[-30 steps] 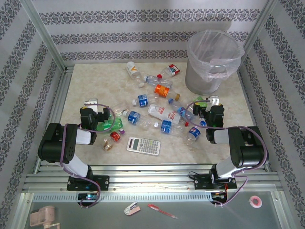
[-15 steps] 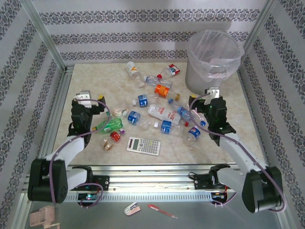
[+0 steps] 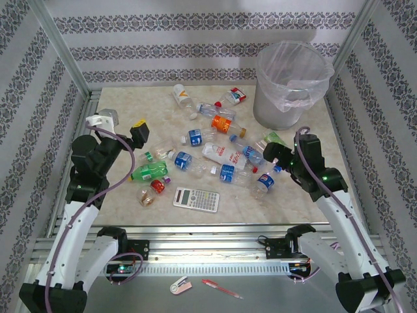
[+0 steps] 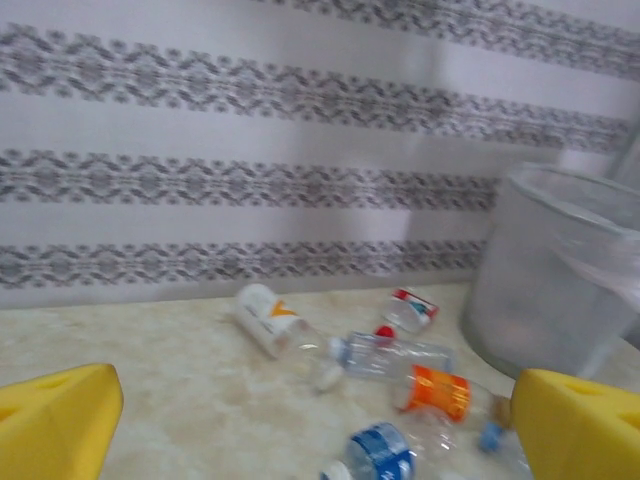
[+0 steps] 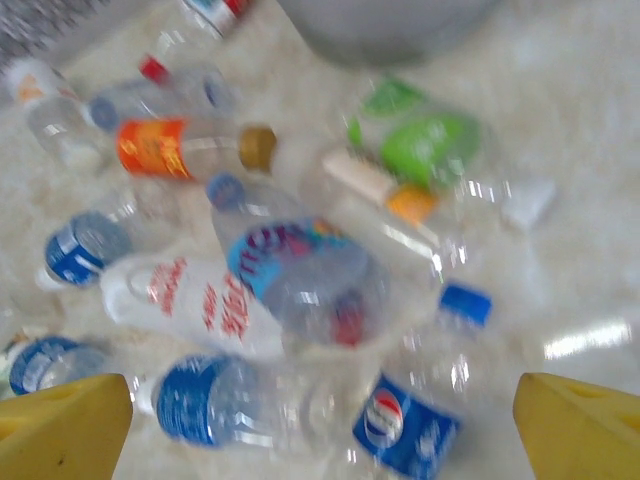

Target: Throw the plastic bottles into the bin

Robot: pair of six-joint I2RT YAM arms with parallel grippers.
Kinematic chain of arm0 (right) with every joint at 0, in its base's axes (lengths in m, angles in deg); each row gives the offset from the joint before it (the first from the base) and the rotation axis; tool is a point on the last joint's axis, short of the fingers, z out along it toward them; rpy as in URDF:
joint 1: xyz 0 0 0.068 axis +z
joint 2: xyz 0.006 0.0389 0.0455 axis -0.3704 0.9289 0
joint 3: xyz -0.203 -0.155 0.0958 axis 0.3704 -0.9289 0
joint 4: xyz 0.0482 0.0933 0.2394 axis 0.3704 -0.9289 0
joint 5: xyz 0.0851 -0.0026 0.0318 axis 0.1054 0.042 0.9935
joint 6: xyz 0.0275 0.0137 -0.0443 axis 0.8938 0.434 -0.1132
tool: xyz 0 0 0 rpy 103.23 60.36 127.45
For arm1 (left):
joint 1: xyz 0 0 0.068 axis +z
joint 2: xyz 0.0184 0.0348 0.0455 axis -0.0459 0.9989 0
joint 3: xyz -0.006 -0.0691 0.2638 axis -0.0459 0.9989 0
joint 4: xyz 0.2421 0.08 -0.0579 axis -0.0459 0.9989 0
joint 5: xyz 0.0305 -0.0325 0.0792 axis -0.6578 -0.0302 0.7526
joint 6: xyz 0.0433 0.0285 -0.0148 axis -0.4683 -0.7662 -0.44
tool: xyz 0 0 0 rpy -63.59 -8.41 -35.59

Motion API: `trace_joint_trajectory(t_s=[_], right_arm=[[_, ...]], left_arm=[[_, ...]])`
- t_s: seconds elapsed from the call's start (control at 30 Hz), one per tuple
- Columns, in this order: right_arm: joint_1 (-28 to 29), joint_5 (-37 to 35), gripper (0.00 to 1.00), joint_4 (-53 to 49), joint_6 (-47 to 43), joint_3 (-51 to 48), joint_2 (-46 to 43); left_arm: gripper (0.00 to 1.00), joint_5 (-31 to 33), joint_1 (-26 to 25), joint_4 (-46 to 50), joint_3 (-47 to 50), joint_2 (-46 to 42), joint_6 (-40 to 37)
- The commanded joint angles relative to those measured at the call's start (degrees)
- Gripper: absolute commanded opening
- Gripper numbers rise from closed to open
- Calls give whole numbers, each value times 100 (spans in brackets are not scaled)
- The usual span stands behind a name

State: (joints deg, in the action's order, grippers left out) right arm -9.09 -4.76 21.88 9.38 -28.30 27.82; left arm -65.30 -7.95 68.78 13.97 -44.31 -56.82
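Note:
Several plastic bottles lie scattered on the marble tabletop, mostly clear, with blue, red, orange and green labels. The bin, grey with a whitish bag, stands at the back right. My left gripper hovers open above the table left of the pile, looking toward an orange-labelled bottle and the bin. My right gripper hangs open over the pile's right end, above a Pepsi bottle and a blue-labelled bottle. Nothing sits between either pair of yellow fingertips.
A flat grey calculator lies near the front of the table. A green bottle and a small red-labelled bottle lie just right of the left arm. Patterned walls and aluminium posts enclose the table on three sides.
Both arms have unfolded and risen from their low rest pose. The left gripper swung up and back, the right gripper lifted over the pile's right end. No bottle has moved.

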Motion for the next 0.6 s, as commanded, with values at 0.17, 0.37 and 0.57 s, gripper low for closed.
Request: trace_joint_trajectory(t_s=[0.17, 0.37, 0.57], right_arm=[[-37, 542, 97, -1032, 902, -46, 848], [-232, 553, 93, -579, 997, -246, 1546], [-425, 608, 86, -40, 1111, -516, 2139]], left_arm=[[100, -1308, -528, 1270, -705, -30, 49], [100, -1330, -818, 1665, -1044, -13, 137], [100, -2122, -892, 1437, -1337, -175, 324]])
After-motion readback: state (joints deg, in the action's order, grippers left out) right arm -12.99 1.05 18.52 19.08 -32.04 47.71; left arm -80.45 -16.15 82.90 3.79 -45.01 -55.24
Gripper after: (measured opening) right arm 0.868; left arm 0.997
